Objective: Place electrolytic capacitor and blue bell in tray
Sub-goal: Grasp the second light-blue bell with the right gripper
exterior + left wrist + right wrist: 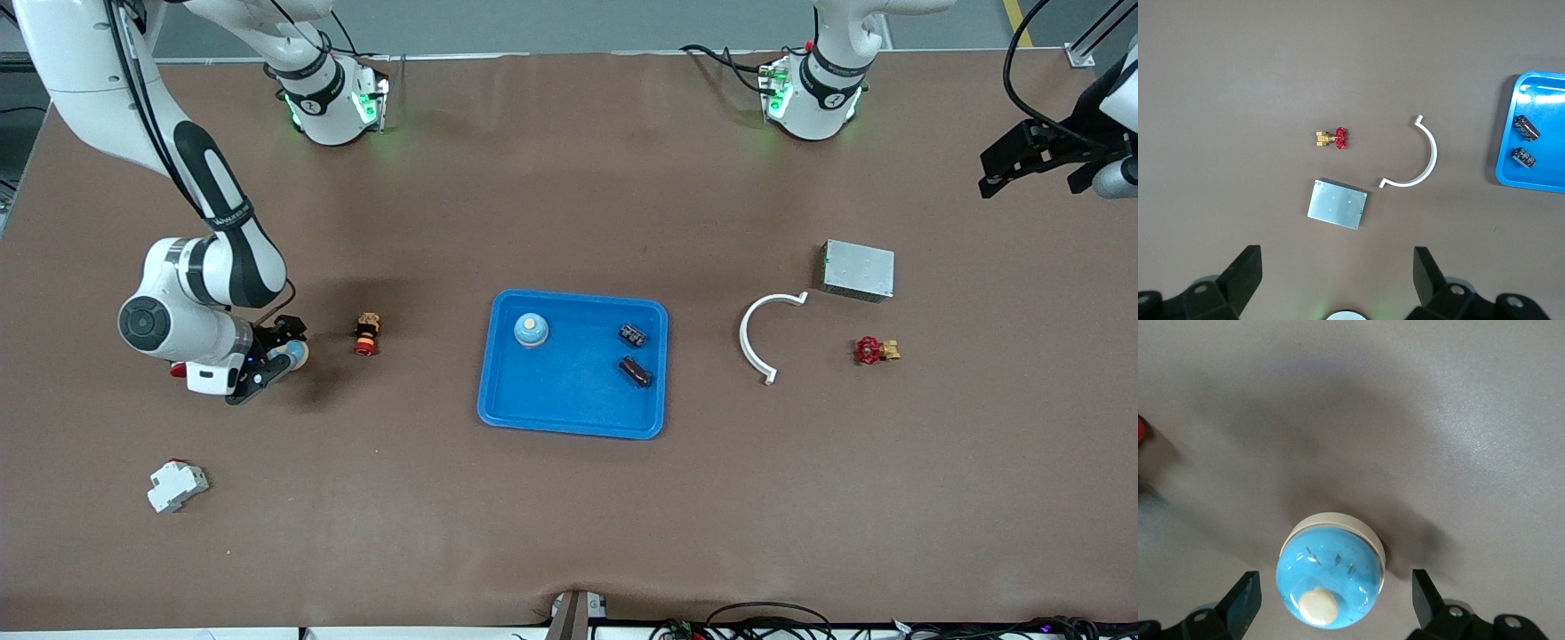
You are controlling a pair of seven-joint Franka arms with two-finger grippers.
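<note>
Already in tray (498, 391): one bell (531, 330), two capacitors (632, 334). Right gripper (267, 364) released, straddling second bell (1330, 577); left gripper (1338, 280) released, waiting.

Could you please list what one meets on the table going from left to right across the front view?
White breaker → blue bell at the right gripper → small red part → tray → white curved strip → red valve.

**A robotics lab bench**

Two white Franka arms are bolted along one edge of a wide brown-covered desk (569, 533), green status lights glowing at their bases. Cables trail off the desk's edges. Small hardware lies scattered about: a metal box (858, 269), a red-handled valve (875, 350), a white breaker (176, 485).
</note>
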